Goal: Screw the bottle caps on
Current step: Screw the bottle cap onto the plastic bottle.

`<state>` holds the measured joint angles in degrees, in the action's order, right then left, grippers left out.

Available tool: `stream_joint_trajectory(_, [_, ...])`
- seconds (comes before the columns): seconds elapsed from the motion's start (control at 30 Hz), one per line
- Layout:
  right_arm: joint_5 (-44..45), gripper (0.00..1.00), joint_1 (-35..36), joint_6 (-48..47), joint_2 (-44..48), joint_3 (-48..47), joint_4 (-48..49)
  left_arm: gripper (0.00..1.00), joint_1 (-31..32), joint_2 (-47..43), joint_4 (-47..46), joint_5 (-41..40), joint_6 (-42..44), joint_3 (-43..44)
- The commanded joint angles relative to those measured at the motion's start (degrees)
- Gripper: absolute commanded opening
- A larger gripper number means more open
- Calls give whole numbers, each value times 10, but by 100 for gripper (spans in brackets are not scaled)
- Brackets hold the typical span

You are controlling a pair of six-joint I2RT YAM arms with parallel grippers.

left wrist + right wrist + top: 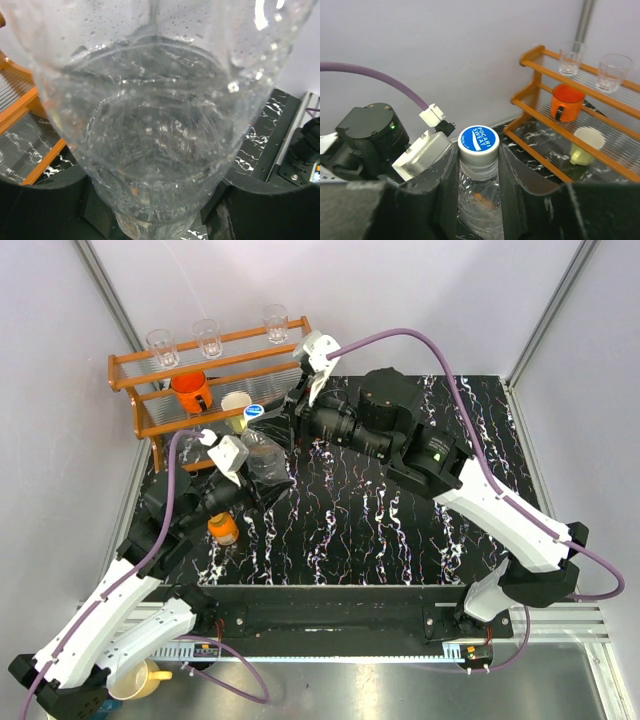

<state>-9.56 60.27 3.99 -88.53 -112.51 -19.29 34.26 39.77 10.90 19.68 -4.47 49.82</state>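
Observation:
A clear plastic bottle (262,455) leans at the left of the black marbled mat, and my left gripper (252,478) is shut on its body. In the left wrist view the bottle (160,125) fills the picture, with the left gripper (157,210) black on both sides of it. A blue-topped, white-rimmed cap (478,142) sits on the bottle's neck (477,200). My right gripper (478,156) is shut on the cap's sides, and from above the right gripper (270,416) meets the cap (254,411). A short orange bottle (223,529) stands by the left arm. I cannot tell its cap from its body.
A wooden rack (215,370) stands at the back left with three clear glasses (208,337), an orange mug (190,390) and a pale cup (237,405). A yellow mug (140,680) sits off the mat at the near left. Grey walls close in the sides.

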Motion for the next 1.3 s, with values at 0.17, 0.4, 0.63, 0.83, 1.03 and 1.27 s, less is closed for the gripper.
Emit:
stream_joint_trajectory(0.17, [93,74,45,-13,11,21,-95,0,-2,-14,-48,-30,24,28])
stream_joint_trajectory(0.4, [116,100,45,3,75,28,-73,0,-9,-22,-63,9,-5,18])
stream_joint_trajectory(0.63, [-51,100,37,-37,131,47,-68,0,-13,-22,-100,131,-40,2])
stream_joint_trajectory(0.83, [-296,100,-44,-73,139,51,-45,0,-11,-5,-244,412,-165,-30])
stream_joint_trajectory(1.03, [-490,100,-86,-4,120,69,79,0,19,15,-232,493,-178,-25])
stream_joint_trajectory(1.27, [-564,99,-89,58,34,-4,117,0,36,36,-206,501,-150,-12])
